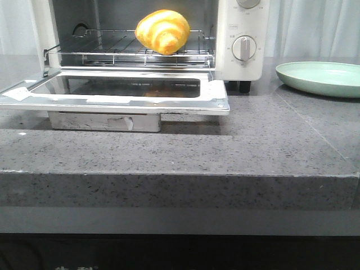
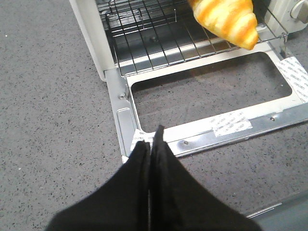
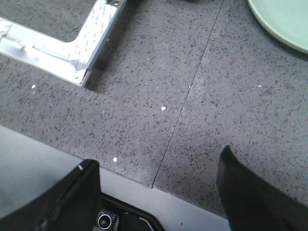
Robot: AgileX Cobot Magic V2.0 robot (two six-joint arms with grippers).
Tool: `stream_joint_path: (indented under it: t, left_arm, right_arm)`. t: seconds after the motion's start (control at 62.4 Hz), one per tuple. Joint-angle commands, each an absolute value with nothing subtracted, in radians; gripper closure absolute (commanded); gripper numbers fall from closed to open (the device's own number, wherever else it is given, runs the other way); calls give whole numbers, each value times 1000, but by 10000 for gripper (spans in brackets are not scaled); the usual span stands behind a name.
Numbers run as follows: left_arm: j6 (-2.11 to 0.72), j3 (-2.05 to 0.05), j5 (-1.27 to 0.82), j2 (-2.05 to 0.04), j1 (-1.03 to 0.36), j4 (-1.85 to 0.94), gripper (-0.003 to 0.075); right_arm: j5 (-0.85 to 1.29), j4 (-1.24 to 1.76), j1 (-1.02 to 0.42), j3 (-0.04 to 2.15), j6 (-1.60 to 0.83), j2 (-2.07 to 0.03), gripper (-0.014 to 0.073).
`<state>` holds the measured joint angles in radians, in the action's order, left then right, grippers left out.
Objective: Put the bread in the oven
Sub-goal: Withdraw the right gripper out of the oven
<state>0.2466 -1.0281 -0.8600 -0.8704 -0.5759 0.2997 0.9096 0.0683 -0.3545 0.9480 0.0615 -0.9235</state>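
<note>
On the wire rack [image 1: 140, 53] of the cream-white toaster oven [image 1: 244, 34], toward its right and close to the front edge, sat the glossy golden-orange croissant-shaped bread [image 1: 162, 31]. Hung flat open over the grey speckled table [image 1: 270, 140], the glass door [image 1: 124, 90]. Pinched together and empty, the left gripper [image 2: 151, 144] above the door's near left corner; spread wide and empty, the right gripper [image 3: 159, 192] near the pale green plate [image 1: 320, 76]. Risked, judging by that perch: a jolt from closing the door, rolling the bread off onto the glass.
</note>
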Motion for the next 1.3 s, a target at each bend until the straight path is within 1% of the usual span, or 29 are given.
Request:
stream_joint_path:
  t: [0.0, 0.24, 0.417, 0.449, 0.513, 0.641, 0.657, 0.737, 0.769, 0.865, 0.913, 1.282]
  left_arm:
    - [256, -1056, -793, -861, -575, 314, 738]
    - [256, -1056, -793, -861, -575, 314, 738]
    - [256, -1056, -793, -861, -575, 314, 738]
    - [256, -1056, -793, -861, -575, 314, 738]
    - [256, -1056, -793, -861, -575, 314, 738]
    - [256, -1056, -793, -861, -575, 314, 738]
    - [256, -1056, -793, -861, -575, 314, 738]
    - [256, -1056, -793, -861, -575, 314, 738]
    - [256, -1056, -793, -861, -575, 314, 738]
    - [256, -1056, -793, -861, -575, 314, 738]
    - [256, -1056, -793, -861, -575, 314, 738]
    - [256, -1054, -793, -861, -575, 312, 738]
  right_arm:
    - [847, 83, -348, 955, 16, -860, 65]
    - [828, 63, -349, 945, 10, -754, 65]
    - [809, 63, -349, 945, 10, -751, 67]
    - [801, 63, -349, 945, 10, -751, 79]
    - [788, 63, -349, 945, 10, -751, 141]
    - [770, 63, -349, 945, 10, -751, 378]
    - [766, 63, -349, 945, 10, -751, 418]
    - [752, 63, -349, 945, 10, -751, 551]
    - [746, 63, -349, 945, 10, -751, 603]
    - [734, 63, -349, 945, 10, -751, 720]
    - [727, 63, -349, 945, 10, -755, 710]
    - [723, 63, -349, 945, 10, -755, 714]
